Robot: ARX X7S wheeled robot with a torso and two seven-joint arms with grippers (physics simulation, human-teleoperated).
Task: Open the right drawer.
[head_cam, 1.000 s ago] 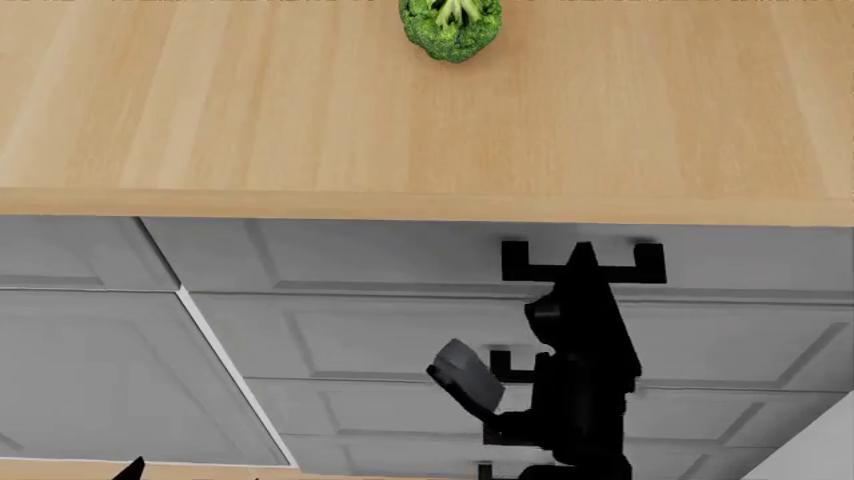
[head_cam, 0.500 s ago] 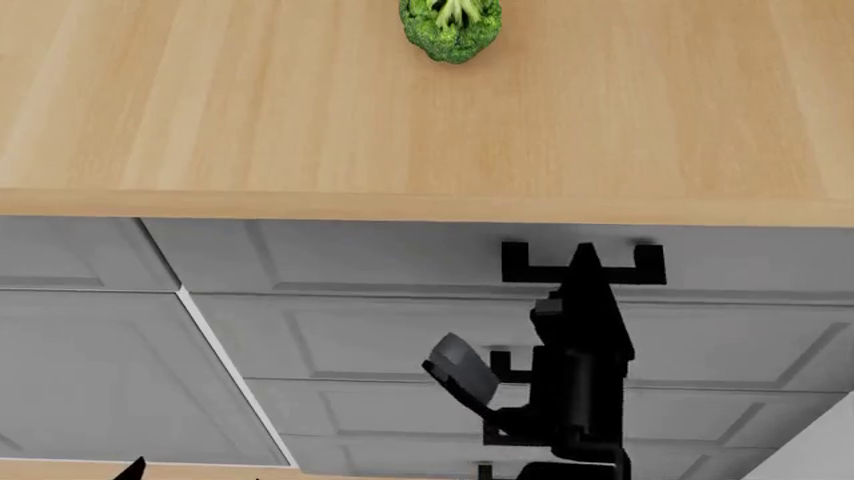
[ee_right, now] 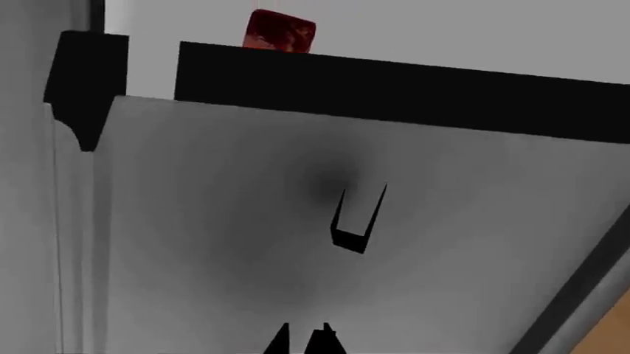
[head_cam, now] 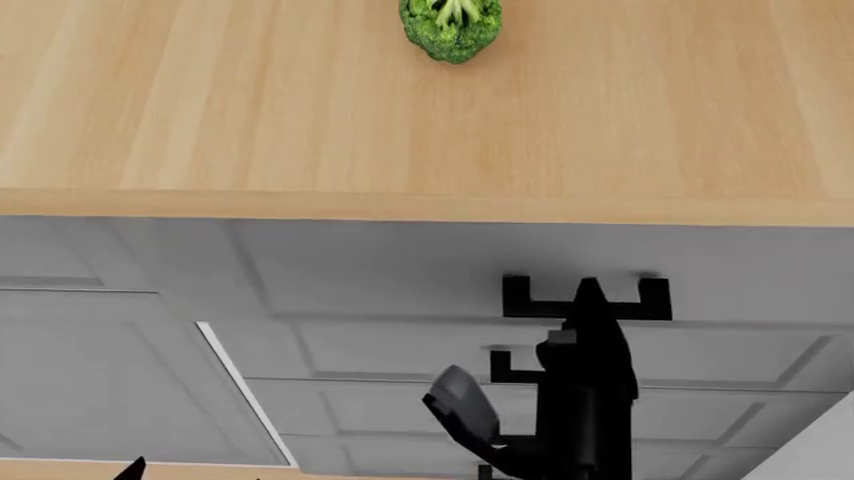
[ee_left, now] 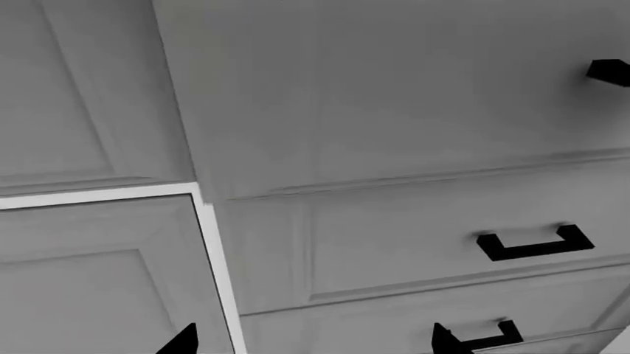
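The right drawer (head_cam: 387,265) is the top wide light-grey drawer under the wooden countertop (head_cam: 267,100). Its front stands out from the cabinet face, and its inside is hidden under the counter edge. My right gripper (head_cam: 587,287) pokes its tip up behind the bar of the black U-shaped handle (head_cam: 587,310), between the handle's two legs. In the right wrist view its fingertips (ee_right: 305,338) are close together with nothing seen between them. The left wrist view shows the drawer front (ee_left: 394,96) large and near. My left gripper (ee_left: 315,343) is open and empty, low by the cabinet.
A broccoli head (head_cam: 451,25) lies at the back of the countertop. Lower grey drawers (head_cam: 387,350) with black handles (ee_left: 536,243) sit under the right drawer. A grey cabinet door (head_cam: 94,370) is on the left.
The right drawer's front and handle have come out toward me, now larger and lower in the head view. My right gripper moved back with the handle. The left arm stayed put.
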